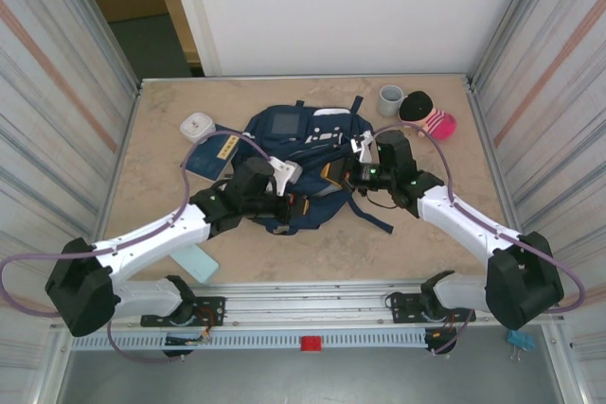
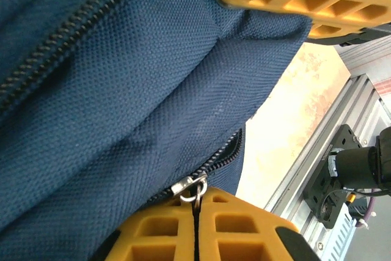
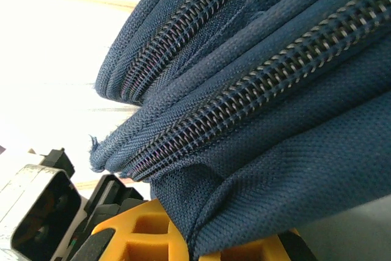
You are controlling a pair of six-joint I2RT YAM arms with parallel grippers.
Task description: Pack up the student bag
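Judging by how things lie, the packing has barely begun. The student bag (image 1: 294, 153) sits flat in the middle of the table (image 1: 426, 253), and both arms are busy with its near edge rather than with anything to go inside.

The left gripper (image 2: 195, 212) is clenched on the zipper pull (image 2: 193, 186), its yellow fingers pressed together with the little metal ring nipped at their tips. Just past the pull the zip shows a short dark gap (a start on opening, by the look of it), while the other zip runs seen from the right wrist are closed along their visible length. The right gripper (image 3: 195, 239) is clamped on a fold of the bag's navy fabric at its near right side, likely to brace it against the pull.

The loose items all lie outside the bag: a blue booklet (image 1: 216, 151) touching its left side, a white round object (image 1: 196, 126) off its far left corner, a grey cup (image 1: 390, 99) and a black-and-pink bundle (image 1: 429, 116) beyond its far right corner, and a pale card (image 1: 197, 262) well to its near left. Whether anything is already inside cannot be told.

What remains, then, is nearly everything: open the compartment fully, load each item, and zip up.
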